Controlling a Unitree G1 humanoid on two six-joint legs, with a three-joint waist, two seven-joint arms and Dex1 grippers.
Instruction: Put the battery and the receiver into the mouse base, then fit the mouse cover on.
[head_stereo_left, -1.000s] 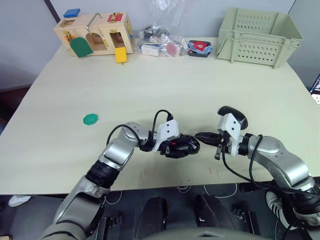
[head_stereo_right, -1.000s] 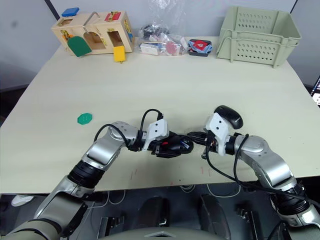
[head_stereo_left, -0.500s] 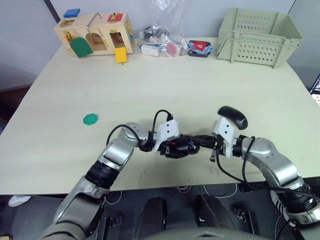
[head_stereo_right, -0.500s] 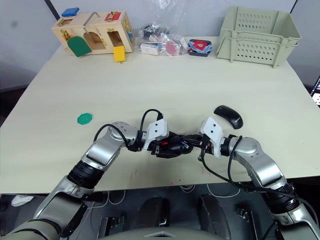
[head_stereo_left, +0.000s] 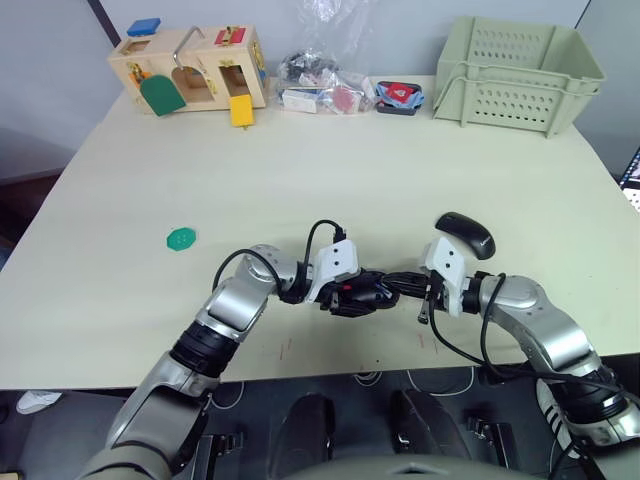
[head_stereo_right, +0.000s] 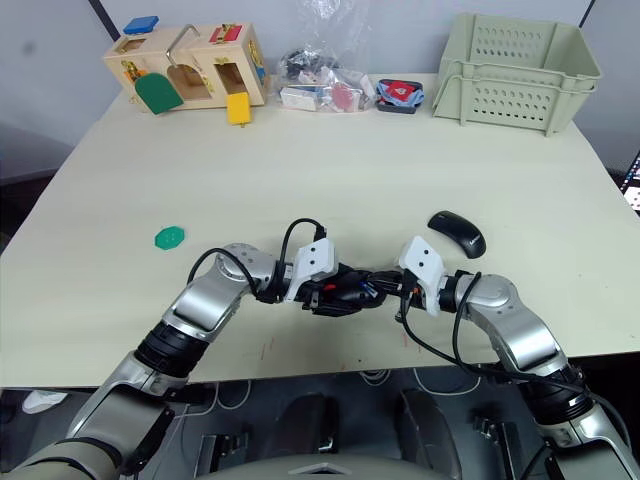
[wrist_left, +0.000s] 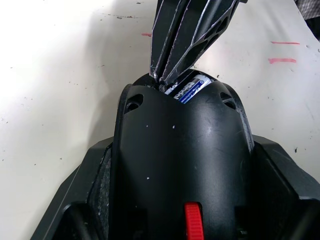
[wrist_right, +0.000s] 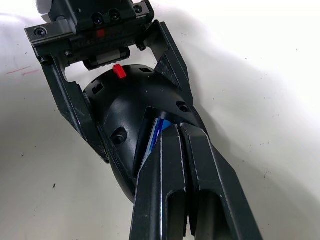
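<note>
L jaws (head_stereo_left: 352, 293) clamp mouse base (wrist_left: 182, 165); closed R jaws (wrist_right: 172, 132) press battery (wrist_left: 189, 88) in its slot

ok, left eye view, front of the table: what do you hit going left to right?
green hexagonal piece → left hand, clamped on the mouse base → right hand, its closed fingers pushing the battery into the base → mouse cover, lying on the table.

Printed lettering on the battery.
</note>
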